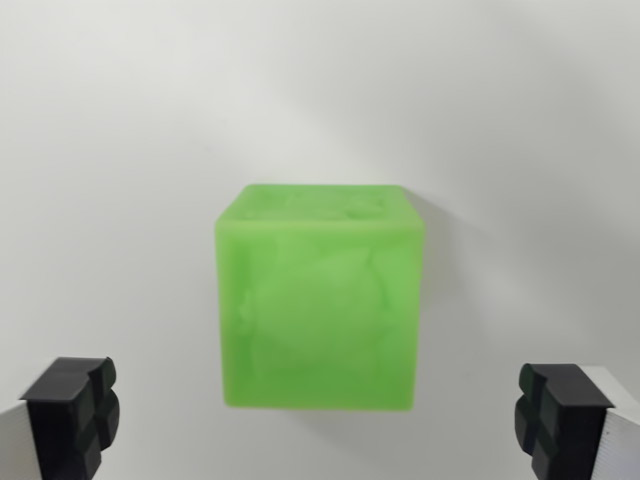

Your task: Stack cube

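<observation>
One green cube [318,297] sits on the white counter [110,150], in the middle of my wrist view. I read the jaws as spread wide apart: one black pad [72,415] lies well off the cube's lower left corner, the other pad [558,420] well off its lower right. Neither pad touches the cube. A soft shadow falls just right of the cube.

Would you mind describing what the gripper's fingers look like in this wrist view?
Only the tips of the gripper show. Each finger is a white, flat-sided body ending in a black, blocky pad with rounded lobes and grooves between them; the other pad matches it. No cables or markings are visible.
</observation>
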